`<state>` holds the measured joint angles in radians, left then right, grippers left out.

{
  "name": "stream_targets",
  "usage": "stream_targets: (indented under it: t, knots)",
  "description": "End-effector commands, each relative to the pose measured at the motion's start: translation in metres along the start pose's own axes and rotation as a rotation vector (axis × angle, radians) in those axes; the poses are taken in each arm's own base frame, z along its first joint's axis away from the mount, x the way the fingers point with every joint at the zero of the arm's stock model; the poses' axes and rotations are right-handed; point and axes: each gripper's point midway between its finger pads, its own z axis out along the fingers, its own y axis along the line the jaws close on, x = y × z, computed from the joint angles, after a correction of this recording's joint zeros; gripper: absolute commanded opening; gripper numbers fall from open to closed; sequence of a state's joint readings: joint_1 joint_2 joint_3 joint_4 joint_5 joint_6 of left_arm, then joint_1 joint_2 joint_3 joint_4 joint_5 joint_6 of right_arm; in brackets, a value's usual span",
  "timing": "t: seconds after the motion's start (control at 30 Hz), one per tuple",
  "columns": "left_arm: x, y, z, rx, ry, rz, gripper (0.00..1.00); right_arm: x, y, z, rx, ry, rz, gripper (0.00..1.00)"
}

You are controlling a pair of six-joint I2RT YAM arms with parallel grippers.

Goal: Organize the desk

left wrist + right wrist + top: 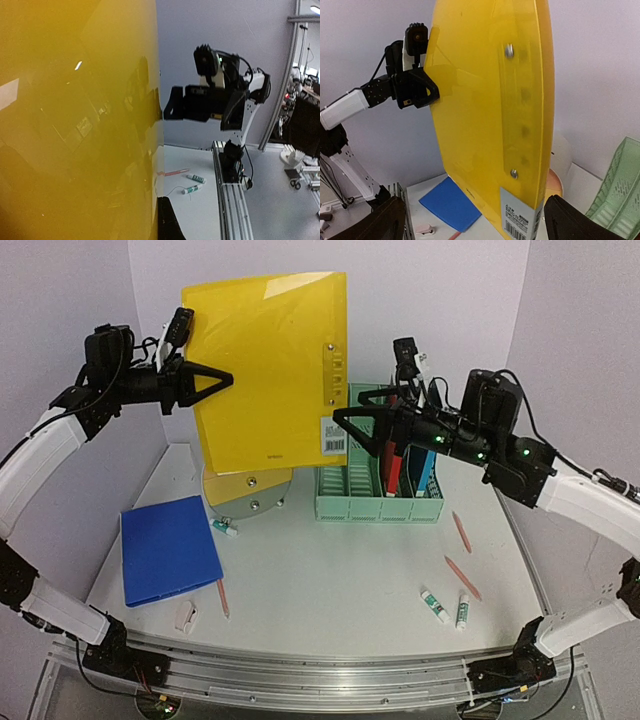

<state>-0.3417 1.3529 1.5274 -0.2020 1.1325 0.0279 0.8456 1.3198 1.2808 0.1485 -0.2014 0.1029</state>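
A large yellow folder [270, 370] hangs upright in the air above the back of the white desk [330, 580]. My left gripper [222, 379] is shut on the folder's left edge; in the left wrist view the yellow cover [75, 120] fills the left half, with one black finger [170, 222] at its edge. My right gripper [345, 422] stands open at the folder's lower right corner, by the barcode label [333, 435]. In the right wrist view the folder's spine [525, 125] sits between my widely spread fingers [385, 222] without touching them.
A green file rack [345, 502] at the back holds a red [392, 465] and a blue [425, 470] item. A blue folder [170, 550] lies front left. A tan round disc [250, 490] sits under the yellow folder. Glue sticks [434, 605], pencils [462, 578] and a small white stapler [186, 615] lie scattered.
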Motion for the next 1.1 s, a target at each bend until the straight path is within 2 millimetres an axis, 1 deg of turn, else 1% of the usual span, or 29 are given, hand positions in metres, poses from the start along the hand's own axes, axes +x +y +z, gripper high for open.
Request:
stream_targets:
  t: [0.0, 0.1, 0.23, 0.3, 0.37, 0.43, 0.57, 0.63, 0.67, 0.73, 0.77, 0.83, 0.87, 0.9, 0.93, 1.0, 1.07]
  knots:
    - [-0.013, -0.048, -0.014, 0.129, 0.013, 0.327, 0.00, -0.021, 0.002, -0.019, 0.025, 0.040, -0.179, 0.98]
    - [-0.014, -0.054, -0.014, 0.173, 0.005, 0.335, 0.00, -0.024, 0.012, -0.012, -0.042, 0.042, -0.201, 0.98]
    - [-0.014, -0.057, -0.015, 0.196, 0.001, 0.326, 0.00, -0.030, 0.018, 0.002, -0.099, 0.037, -0.200, 0.97]
    - [-0.013, -0.058, -0.015, 0.202, 0.000, 0.322, 0.00, -0.037, 0.024, 0.011, -0.145, 0.027, -0.188, 0.94]
    - [-0.012, -0.059, -0.015, 0.204, 0.000, 0.317, 0.00, -0.042, 0.030, 0.019, -0.191, 0.021, -0.169, 0.88]
    - [-0.011, -0.059, -0.015, 0.202, 0.001, 0.316, 0.00, -0.041, 0.036, 0.028, -0.245, 0.026, -0.145, 0.79]
    - [-0.011, -0.057, -0.015, 0.188, -0.001, 0.302, 0.00, -0.041, 0.045, 0.039, -0.330, 0.011, -0.107, 0.53]
    - [-0.012, -0.056, -0.014, 0.184, -0.006, 0.292, 0.00, -0.040, 0.047, 0.044, -0.357, 0.012, -0.076, 0.37]
    - [-0.013, -0.056, -0.014, 0.181, -0.008, 0.287, 0.00, -0.040, 0.049, 0.045, -0.368, 0.012, -0.073, 0.30]
    - [-0.013, -0.054, -0.014, 0.171, -0.009, 0.278, 0.00, -0.039, 0.050, 0.045, -0.381, 0.011, -0.072, 0.09]
    - [-0.013, -0.053, -0.014, 0.163, -0.008, 0.274, 0.00, -0.039, 0.050, 0.045, -0.381, 0.011, -0.070, 0.01]
    - [-0.012, -0.047, -0.013, 0.129, -0.004, 0.259, 0.00, -0.042, 0.046, 0.044, -0.348, -0.002, -0.070, 0.00]
    - [-0.012, -0.041, -0.012, 0.094, -0.001, 0.251, 0.03, -0.043, 0.042, 0.044, -0.320, -0.009, -0.068, 0.00]
    - [-0.012, -0.034, -0.012, 0.051, 0.000, 0.248, 0.12, -0.044, 0.037, 0.043, -0.283, -0.014, -0.065, 0.00]
    - [-0.012, -0.025, -0.012, -0.004, 0.000, 0.249, 0.31, -0.047, 0.029, 0.043, -0.230, -0.024, -0.061, 0.00]
    - [-0.013, -0.004, -0.015, -0.144, -0.001, 0.264, 0.74, -0.048, 0.006, 0.041, -0.085, -0.040, -0.048, 0.00]
    - [-0.016, 0.022, -0.024, -0.328, -0.004, 0.295, 0.98, -0.052, -0.023, 0.031, 0.098, -0.066, -0.030, 0.00]
